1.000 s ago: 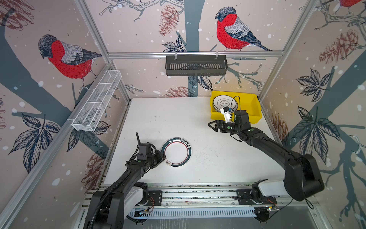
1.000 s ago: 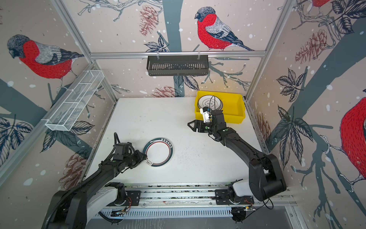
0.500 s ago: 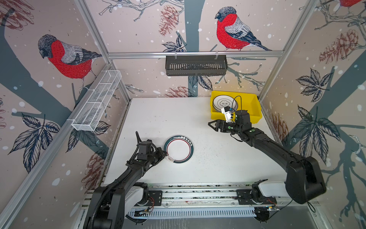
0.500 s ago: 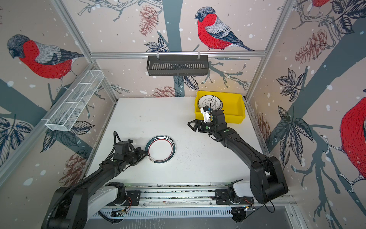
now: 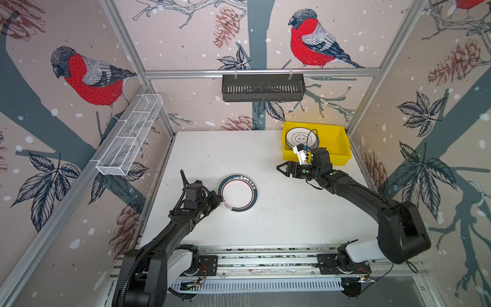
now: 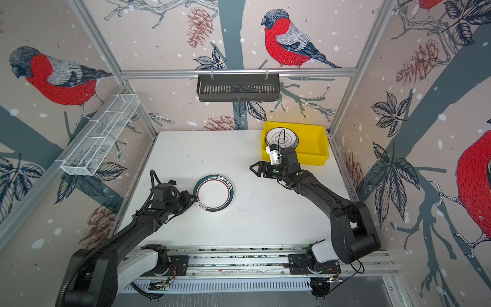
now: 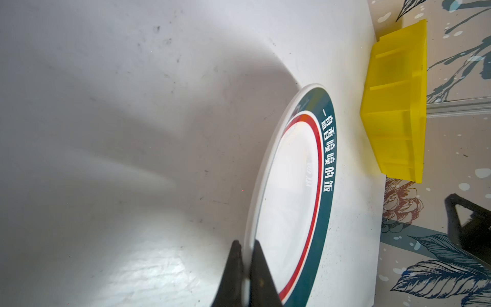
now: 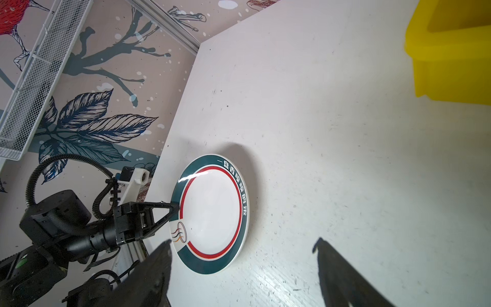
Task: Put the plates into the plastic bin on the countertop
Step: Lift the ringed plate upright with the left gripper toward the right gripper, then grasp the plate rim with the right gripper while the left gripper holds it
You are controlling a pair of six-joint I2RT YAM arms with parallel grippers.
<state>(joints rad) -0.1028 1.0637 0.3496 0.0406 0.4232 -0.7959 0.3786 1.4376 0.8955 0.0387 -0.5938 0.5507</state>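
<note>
Pinching plate (image 5: 237,193) rim w/ L claw (image 5: 220,198); R claw (image 5: 281,170) spread wide.

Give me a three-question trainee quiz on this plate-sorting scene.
1. True or false: the left gripper is shut on the rim of the green-rimmed plate.
2. Where does the yellow bin sit on the countertop? A near-left corner; B far-right corner; C centre.
3. Fill in: the right gripper has its jaws ___ and holds nothing.
Key: 1 true; 2 B; 3 open.
</note>
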